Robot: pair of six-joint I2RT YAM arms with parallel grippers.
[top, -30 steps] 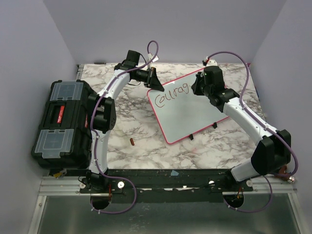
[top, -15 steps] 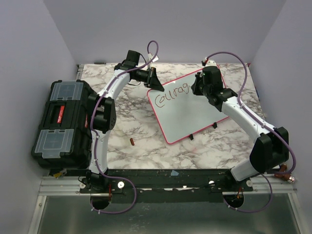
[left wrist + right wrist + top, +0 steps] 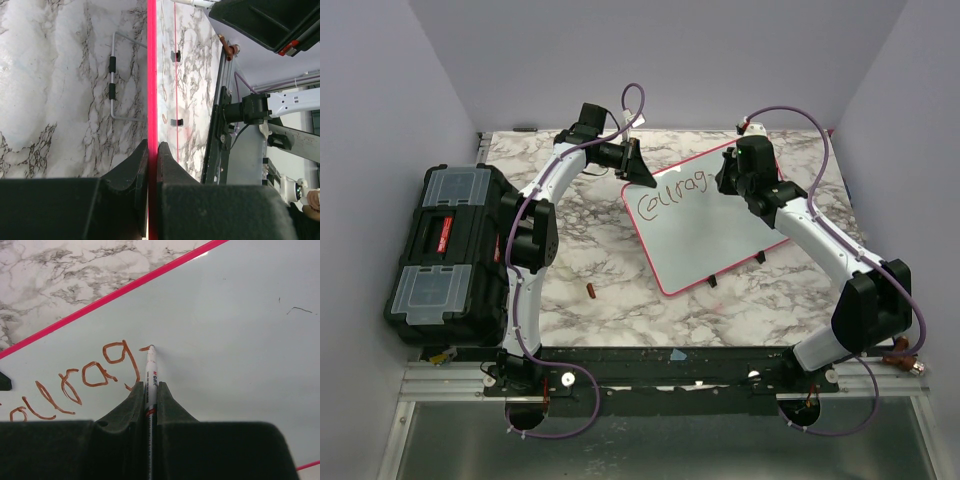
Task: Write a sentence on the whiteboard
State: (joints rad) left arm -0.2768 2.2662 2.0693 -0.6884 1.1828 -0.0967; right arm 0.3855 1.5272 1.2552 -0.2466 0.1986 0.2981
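Note:
The whiteboard (image 3: 705, 230), glossy white with a pink-red rim, lies askew in the middle of the marble table. My left gripper (image 3: 642, 172) is shut on the rim at its far left corner; in the left wrist view the rim (image 3: 152, 75) runs edge-on between the shut jaws of that gripper (image 3: 152, 150). My right gripper (image 3: 150, 385) is shut on a white marker (image 3: 150, 367), whose tip touches the board. The sentence (image 3: 85, 377) reads about "Courag" in brown-red lettering (image 3: 670, 195), with a short stroke starting right of the "g".
A black toolbox (image 3: 450, 250) with clear lid trays stands at the table's left edge. A small brown-red cap (image 3: 591, 291) lies on the marble near the front. Two black clips (image 3: 712, 281) stick out at the board's near edge. A wire stand (image 3: 114, 80) lies behind the board.
The right gripper has shifted slightly right along the board, and the marker has drawn a short stroke after the "g". The left gripper has not moved.

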